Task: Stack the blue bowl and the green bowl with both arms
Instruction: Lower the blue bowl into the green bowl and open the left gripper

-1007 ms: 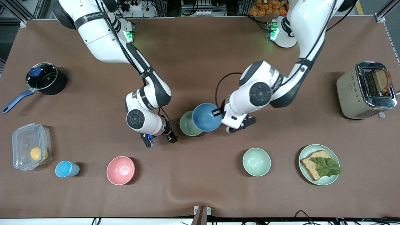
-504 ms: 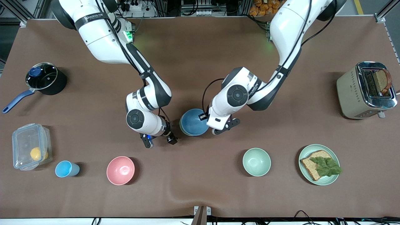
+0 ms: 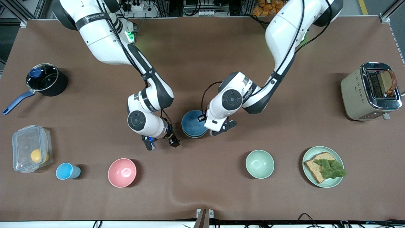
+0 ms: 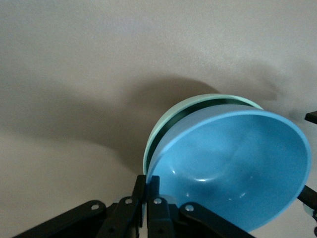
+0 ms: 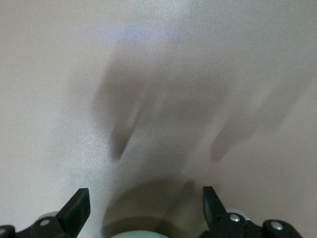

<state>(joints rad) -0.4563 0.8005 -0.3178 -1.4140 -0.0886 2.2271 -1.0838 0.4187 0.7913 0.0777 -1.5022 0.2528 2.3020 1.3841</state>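
Blue bowl [image 3: 193, 123]: sits inside the green bowl [image 4: 171, 124] at mid-surface, tilted, green rim showing around one side. Left hand [image 4: 146, 198]: fingers clamped on the blue bowl's rim, at the side toward the left arm's end. Right hand [image 3: 161, 142]: just beside the stack, toward the right arm's end, fingers [image 5: 74, 208] spread apart, holding nothing, low over the brown surface [image 3: 202, 57].

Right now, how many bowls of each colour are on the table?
Blue bowl: 1
Green bowl under it: 1
Pale mint bowl: 1
Pink bowl: 1
Total: 4 bowls
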